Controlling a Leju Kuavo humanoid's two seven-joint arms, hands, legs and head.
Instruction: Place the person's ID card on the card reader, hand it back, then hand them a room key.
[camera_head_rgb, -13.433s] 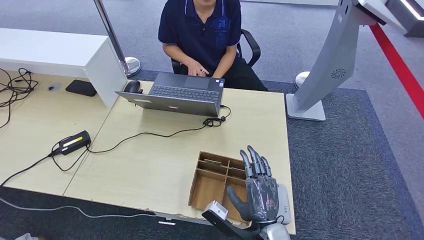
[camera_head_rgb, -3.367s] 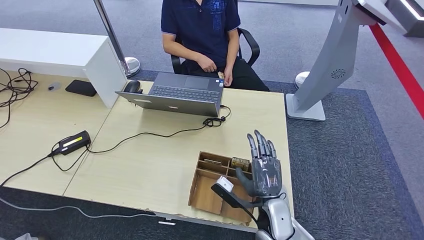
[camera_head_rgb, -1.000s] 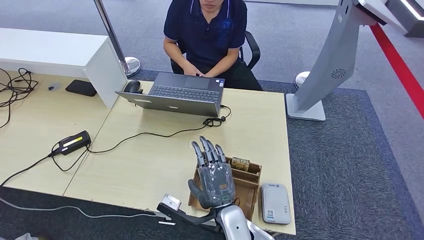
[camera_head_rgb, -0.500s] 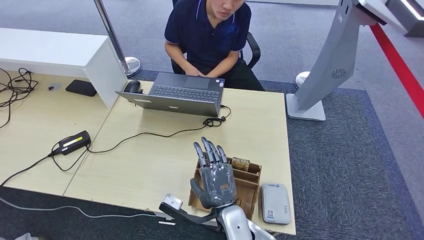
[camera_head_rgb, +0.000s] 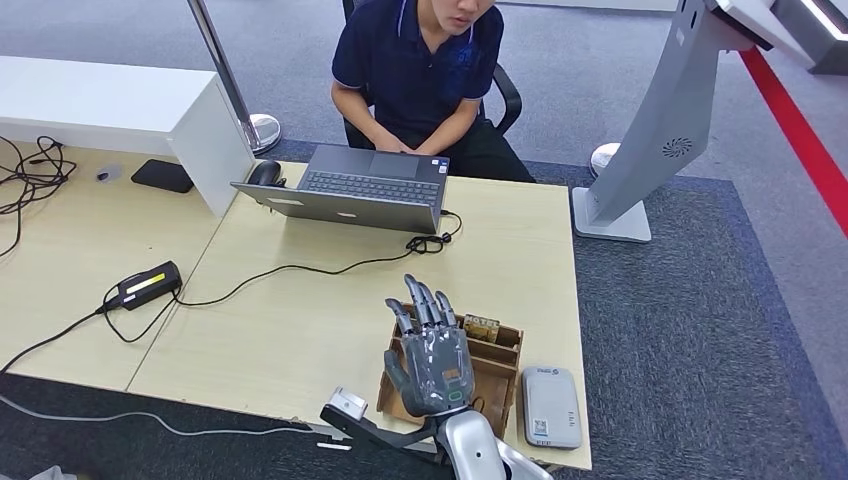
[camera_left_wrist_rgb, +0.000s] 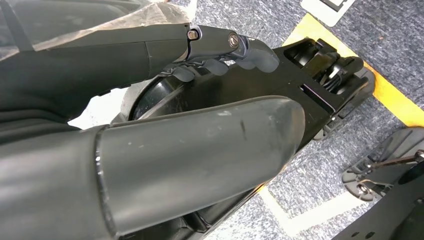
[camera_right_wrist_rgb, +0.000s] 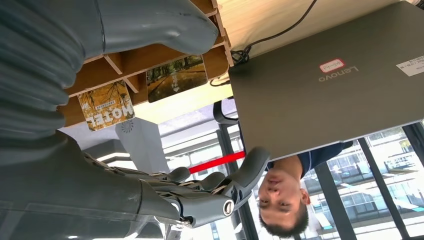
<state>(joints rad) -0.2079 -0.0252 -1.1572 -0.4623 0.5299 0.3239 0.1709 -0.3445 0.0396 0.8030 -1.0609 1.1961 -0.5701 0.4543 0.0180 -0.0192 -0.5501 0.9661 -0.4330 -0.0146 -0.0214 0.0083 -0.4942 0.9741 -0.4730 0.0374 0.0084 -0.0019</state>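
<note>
A humanoid robot's grey many-fingered right hand (camera_head_rgb: 430, 355) is raised upright above the open wooden divided tray (camera_head_rgb: 500, 385) at the near edge of the pale wooden desk (camera_head_rgb: 290, 330). Its fingers are spread and it holds nothing. A few seconds ago this hand stood further right, over the flat grey rectangular card reader (camera_head_rgb: 551, 405); it has since swung left and, over the last second, stayed almost still, so the reader now lies uncovered just beside the tray with no card on it.

The right wrist view shows two printed room key cards standing in the tray's far compartments: one with an autumn picture and the word "Hotel" (camera_right_wrist_rgb: 106, 105), another with a tree-lined path (camera_right_wrist_rgb: 176, 77). The thumb (camera_right_wrist_rgb: 150, 22) hangs over the tray close to them, touching neither. In the head view one card (camera_head_rgb: 481, 326) peeks up just beside the fingertips.

No ID card can be made out anywhere. The seated person in a dark blue polo shirt (camera_head_rgb: 415, 65) has leaned forward, hands behind the open grey laptop (camera_head_rgb: 350, 190). Judging by the bare reader and the hand's new place, the ID steps look finished and picking a key card comes next.

The left hand (camera_left_wrist_rgb: 165, 150) hangs low near the floor, fingers loosely curled on nothing
</note>
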